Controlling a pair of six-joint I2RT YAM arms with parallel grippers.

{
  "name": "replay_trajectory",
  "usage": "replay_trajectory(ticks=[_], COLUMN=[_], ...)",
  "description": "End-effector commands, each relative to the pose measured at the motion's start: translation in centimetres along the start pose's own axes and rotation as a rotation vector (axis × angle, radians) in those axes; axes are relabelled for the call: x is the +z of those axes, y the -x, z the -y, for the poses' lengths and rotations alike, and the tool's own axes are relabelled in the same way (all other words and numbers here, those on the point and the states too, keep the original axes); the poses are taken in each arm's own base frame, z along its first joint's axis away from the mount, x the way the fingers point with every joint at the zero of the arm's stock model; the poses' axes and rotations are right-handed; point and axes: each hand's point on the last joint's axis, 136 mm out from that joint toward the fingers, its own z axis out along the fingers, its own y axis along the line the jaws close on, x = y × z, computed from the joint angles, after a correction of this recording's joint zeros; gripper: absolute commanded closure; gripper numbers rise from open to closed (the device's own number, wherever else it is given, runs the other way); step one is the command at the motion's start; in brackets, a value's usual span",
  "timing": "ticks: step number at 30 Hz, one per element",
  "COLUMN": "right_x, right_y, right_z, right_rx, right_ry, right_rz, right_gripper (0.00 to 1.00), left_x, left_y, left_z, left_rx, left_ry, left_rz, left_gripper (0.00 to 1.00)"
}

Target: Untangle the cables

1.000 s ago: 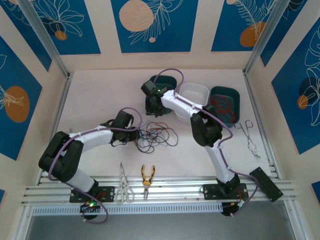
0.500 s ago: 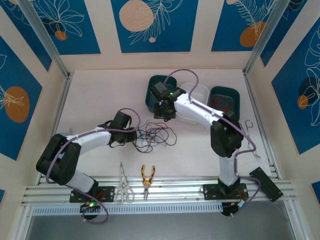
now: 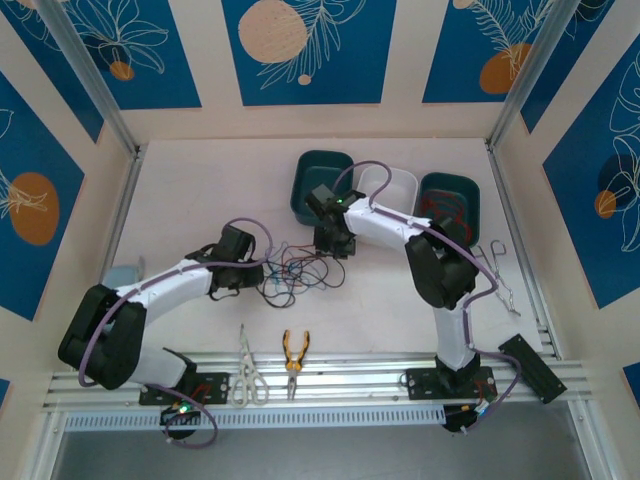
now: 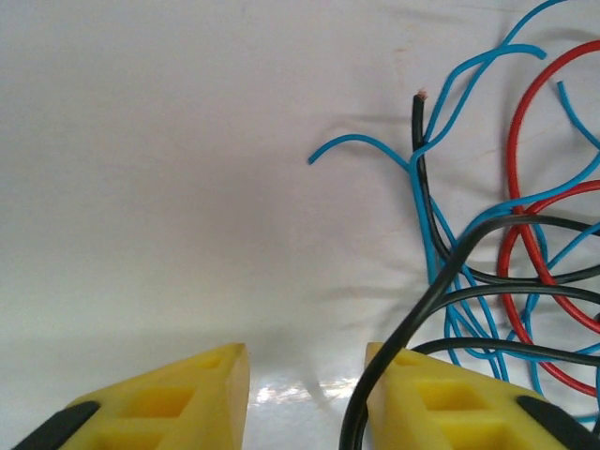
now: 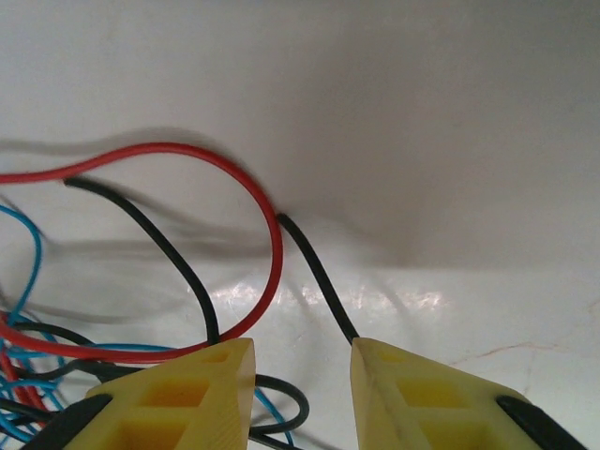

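Flanking a loose tangle of thin red, blue and black cables (image 3: 305, 268) at mid-table, both grippers stand with fingers apart.
Left gripper (image 4: 307, 361): yellow fingers spread, bare white tabletop (image 3: 180, 200) in the gap; one black strand drapes over the right-hand finger, and the surface is open on the other side. Right gripper (image 5: 303, 352): spread, pinching nothing; a cut black end runs into the gap beside one finger, with a red loop just ahead. Far edge: dark teal bin (image 3: 318, 180), white bin (image 3: 392, 188) and teal bin (image 3: 452, 190) in a row. Near edge: silver scissors (image 3: 245, 375) and orange-handled pliers (image 3: 294, 352) by the aluminium rail (image 3: 350, 385). Widest bare room lies left of the tangle.
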Motion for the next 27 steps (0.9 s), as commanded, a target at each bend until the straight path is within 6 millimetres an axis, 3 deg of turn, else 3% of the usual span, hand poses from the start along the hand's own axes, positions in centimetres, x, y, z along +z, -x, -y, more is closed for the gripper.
replay_trajectory(ticks=[1,8,13,16,22,27], right_x=[1.1,1.6,-0.4,-2.3,-5.6,-5.3], right_y=[-2.7,-7.4,-9.1,-8.5,-5.4,-3.7], right_z=[-0.8,-4.1,-4.6,-3.9,-3.0,-4.0], right_rx=[-0.056,-0.196,-0.272,-0.297,-0.324,-0.377], right_ry=[0.045,0.150,0.171,0.176,0.198,0.230], right_rz=[-0.069,-0.153,-0.141,-0.091,0.050,0.090], right_gripper=[0.69,0.75,0.75,0.74,0.68,0.67], left_x=[-0.5,-2.2,-3.6,-4.4,-5.7,-6.0], left_y=[1.1,3.5,4.3,4.6,4.6,3.4], left_z=[-0.7,0.2,0.4,0.1,-0.5,-1.3], left_rx=[-0.037,-0.129,-0.180,-0.195,-0.230,-0.282], left_ry=[0.040,0.022,0.010,0.021,0.029,0.038], left_rz=[0.026,0.098,0.133,0.156,0.189,0.183], left_gripper=[0.55,0.25,0.18,0.13,0.05,0.04])
